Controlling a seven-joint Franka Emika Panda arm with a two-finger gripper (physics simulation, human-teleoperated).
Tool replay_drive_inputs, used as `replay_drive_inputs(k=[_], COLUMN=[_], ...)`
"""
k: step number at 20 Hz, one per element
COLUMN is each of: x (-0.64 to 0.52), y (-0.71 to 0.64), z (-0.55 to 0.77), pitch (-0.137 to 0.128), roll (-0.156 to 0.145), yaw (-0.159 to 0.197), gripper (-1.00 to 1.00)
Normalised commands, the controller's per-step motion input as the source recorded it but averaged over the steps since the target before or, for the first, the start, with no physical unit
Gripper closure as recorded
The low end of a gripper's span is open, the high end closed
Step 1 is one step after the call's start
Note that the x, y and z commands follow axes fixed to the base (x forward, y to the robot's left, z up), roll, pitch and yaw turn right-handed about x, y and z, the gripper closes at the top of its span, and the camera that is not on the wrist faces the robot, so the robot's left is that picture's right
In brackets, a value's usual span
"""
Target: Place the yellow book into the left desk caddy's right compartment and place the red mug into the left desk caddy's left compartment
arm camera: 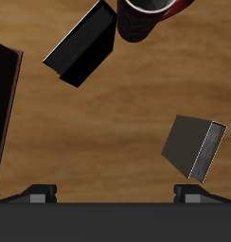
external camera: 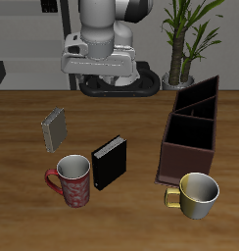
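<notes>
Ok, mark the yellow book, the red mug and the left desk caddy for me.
yellow book (external camera: pixel 54 127), exterior view, on its cover.
red mug (external camera: pixel 74 183), exterior view, on its outer wall.
left desk caddy (external camera: pixel 182 156), exterior view, on its near end wall.

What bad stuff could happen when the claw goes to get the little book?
1. The yellow book stands upright on edge, so a bump from the claw could tip it flat and make it harder to grab.
2. The black book and red mug stand close together, so reaching for the mug might knock the black book.
3. The gold mug sits right by the caddy and might get nudged.
</notes>
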Motion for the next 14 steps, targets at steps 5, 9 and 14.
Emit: replay_drive_inputs(k=[5, 9, 14], x=[-0.06, -0.08, 0.00], y=[-0.78, -0.55, -0.33], z=[0.02, -0.08, -0.14], pitch=[-0.040, -0.041, -0.016], roll=[-0.006, 0.014, 0.043], yaw=[-0.029, 0.023, 0.019], gripper=[-1.00, -1.00, -1.00])
